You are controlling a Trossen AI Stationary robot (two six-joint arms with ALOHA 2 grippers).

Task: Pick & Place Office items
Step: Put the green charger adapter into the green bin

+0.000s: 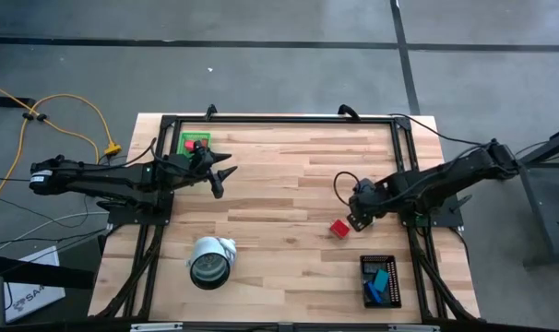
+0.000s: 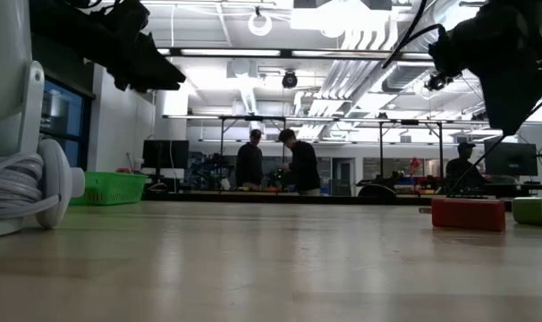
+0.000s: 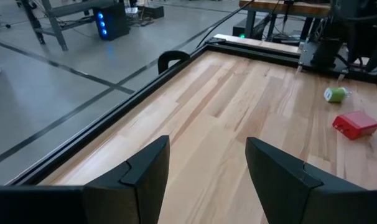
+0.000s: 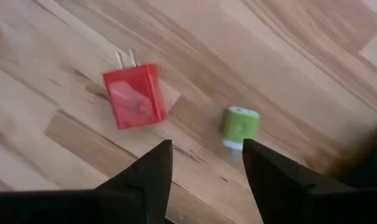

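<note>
I see the wooden table [image 1: 289, 184] first, and on it the big round roll [image 1: 210, 261] near the front. My left gripper [image 3: 207, 174] hangs over bare wood by the green tray [image 1: 195, 141], fingers spread and holding nothing. My right gripper [image 4: 207, 171] hangs above the red block [image 4: 134, 95] and the little green piece [image 4: 239, 126], fingers apart and not touching them. Some blue and teal bits [image 1: 380, 279] sit in the black tray [image 1: 380, 262].
</note>
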